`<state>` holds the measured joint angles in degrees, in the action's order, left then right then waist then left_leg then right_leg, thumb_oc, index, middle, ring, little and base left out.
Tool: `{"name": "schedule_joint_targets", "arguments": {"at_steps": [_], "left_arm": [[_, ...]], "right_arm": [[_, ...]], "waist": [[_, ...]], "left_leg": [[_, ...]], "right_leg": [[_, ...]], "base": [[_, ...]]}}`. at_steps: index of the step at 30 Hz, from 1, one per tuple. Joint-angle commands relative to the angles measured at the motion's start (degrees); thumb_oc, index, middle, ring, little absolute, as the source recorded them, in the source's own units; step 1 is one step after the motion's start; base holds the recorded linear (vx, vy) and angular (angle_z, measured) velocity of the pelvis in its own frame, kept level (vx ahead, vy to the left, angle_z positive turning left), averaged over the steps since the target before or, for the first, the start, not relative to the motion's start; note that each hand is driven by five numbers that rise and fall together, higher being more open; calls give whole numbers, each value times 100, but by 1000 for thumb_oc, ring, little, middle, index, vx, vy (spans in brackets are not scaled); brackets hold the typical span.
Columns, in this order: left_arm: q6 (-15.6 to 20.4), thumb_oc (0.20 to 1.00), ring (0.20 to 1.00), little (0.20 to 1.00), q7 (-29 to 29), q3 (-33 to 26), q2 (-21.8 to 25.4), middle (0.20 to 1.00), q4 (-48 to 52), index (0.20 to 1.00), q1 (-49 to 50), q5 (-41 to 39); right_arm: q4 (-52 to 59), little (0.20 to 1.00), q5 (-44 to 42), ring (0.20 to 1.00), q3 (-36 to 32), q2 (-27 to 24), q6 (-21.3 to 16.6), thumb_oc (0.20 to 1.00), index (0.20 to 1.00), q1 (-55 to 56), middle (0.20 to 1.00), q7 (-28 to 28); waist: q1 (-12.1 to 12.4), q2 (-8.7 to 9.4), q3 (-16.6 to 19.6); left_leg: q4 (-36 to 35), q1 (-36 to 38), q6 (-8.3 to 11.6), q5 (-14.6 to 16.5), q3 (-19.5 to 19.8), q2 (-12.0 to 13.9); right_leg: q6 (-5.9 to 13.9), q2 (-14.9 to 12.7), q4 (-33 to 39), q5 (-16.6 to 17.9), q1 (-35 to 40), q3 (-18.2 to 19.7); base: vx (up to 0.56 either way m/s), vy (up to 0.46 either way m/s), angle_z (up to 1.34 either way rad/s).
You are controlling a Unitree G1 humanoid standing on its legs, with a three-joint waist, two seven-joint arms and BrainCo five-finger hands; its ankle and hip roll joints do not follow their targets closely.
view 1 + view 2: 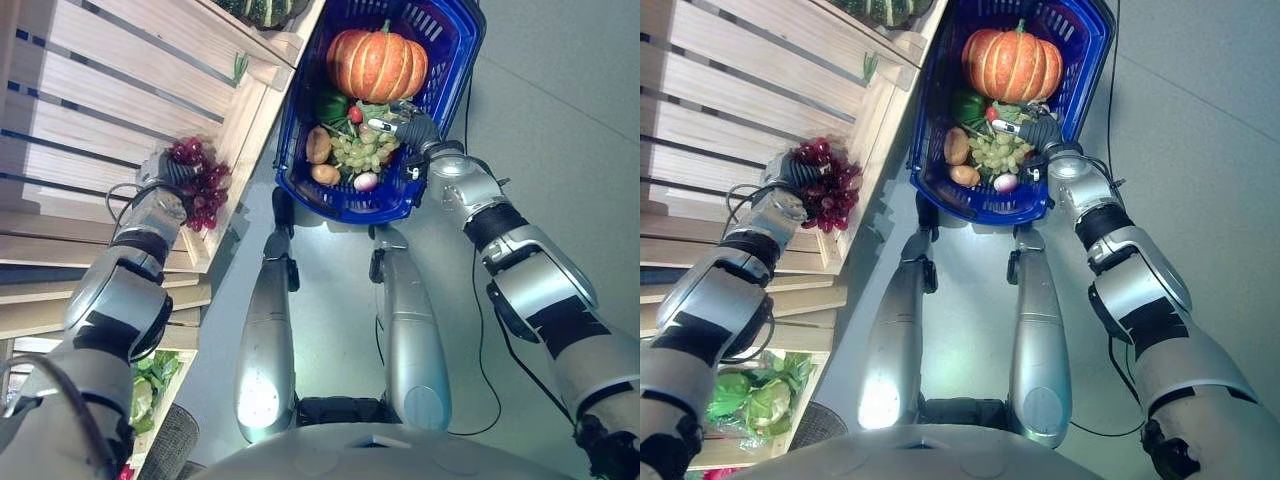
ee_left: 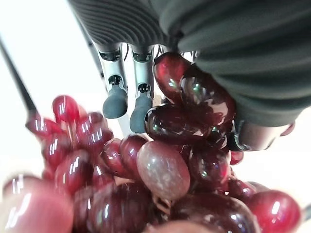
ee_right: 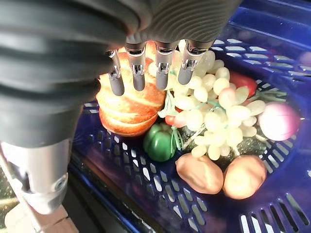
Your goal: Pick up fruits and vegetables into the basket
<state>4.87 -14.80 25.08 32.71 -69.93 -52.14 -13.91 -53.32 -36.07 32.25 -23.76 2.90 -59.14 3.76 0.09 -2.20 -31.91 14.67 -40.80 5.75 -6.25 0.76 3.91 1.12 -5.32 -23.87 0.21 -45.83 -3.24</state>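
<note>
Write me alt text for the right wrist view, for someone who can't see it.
The robot's right hand hovers with straight fingers over a blue basket of produce. Inside lie an orange pumpkin, a bunch of green grapes, a green pepper, two potatoes, a red pepper and a pale purple onion.

a produce shop or market setup is suggested: slatted pale wooden display crates (image 1: pixel 120 80) are stacked as shelving, leafy green vegetables (image 1: pixel 750 395) are kept below, and a blue plastic shopping basket (image 1: pixel 300 120) of produce is seen on a grey floor (image 1: pixel 560 120).
</note>
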Motion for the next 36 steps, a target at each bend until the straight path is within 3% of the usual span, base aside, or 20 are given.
{"name": "schedule_joint_targets", "arguments": {"at_steps": [1, 6, 11, 21, 29, 36], "left_arm": [[1045, 200, 200, 200, 554, -720, -89, 200, 724, 200, 345, -1780], [1855, 200, 200, 200, 1041, -1282, -272, 200, 2025, 200, 897, -3538], [2573, 200, 200, 200, 1705, -1682, -456, 200, 2554, 200, 1158, -4522], [3499, 200, 200, 200, 2298, -2006, -661, 200, 3705, 200, 1610, -4650], [3645, 200, 200, 200, 2498, -1979, -958, 200, 4827, 200, 1685, -4108], [3142, 200, 200, 200, 2624, -1696, -1040, 200, 6029, 200, 1619, -3584]], "right_arm": [[712, 1000, -145, 1000, -97, -101, -243, 1000, 1000, 487, 1000, 143], [1520, 1000, -23, 1000, -204, -194, -650, 1000, 1000, 932, 1000, 332], [2095, 1000, 265, 1000, -331, -220, -1139, 1000, 1000, 1271, 1000, 359], [3625, 1000, 1337, 1000, -599, -287, -1866, 1000, 1000, 2173, 1000, 375], [4513, 1000, 2332, 1000, -664, -250, -1954, 1000, 1000, 2208, 1000, 404], [5093, 1000, 2753, 1000, -640, -217, -1865, 1000, 1000, 1931, 1000, 324]], "waist": [[76, -53, 211], [136, -41, 211], [119, -30, 211], [30, -20, 211], [34, -49, 211], [73, -77, 211]], "left_leg": [[-60, -94, -204, 109, -11, -653], [-91, -65, -225, 165, 73, -686], [-108, -18, -243, 205, 88, -696], [-135, 96, -267, 269, 49, -690], [-135, 130, -284, 301, 15, -697], [-147, 146, -311, 312, -2, -715]], "right_leg": [[99, 342, 260, -229, 299, -478], [102, 336, 215, -294, 306, -519], [85, 325, 166, -366, 326, -538], [93, 285, 176, -459, 462, -519], [105, 253, 195, -472, 512, -512], [109, 248, 207, -460, 532, -520]], "base": [[-11, -45, 4], [-12, -31, 2], [-6, -3, 2], [0, 0, 0], [0, 0, 0], [0, 0, 0]]}}
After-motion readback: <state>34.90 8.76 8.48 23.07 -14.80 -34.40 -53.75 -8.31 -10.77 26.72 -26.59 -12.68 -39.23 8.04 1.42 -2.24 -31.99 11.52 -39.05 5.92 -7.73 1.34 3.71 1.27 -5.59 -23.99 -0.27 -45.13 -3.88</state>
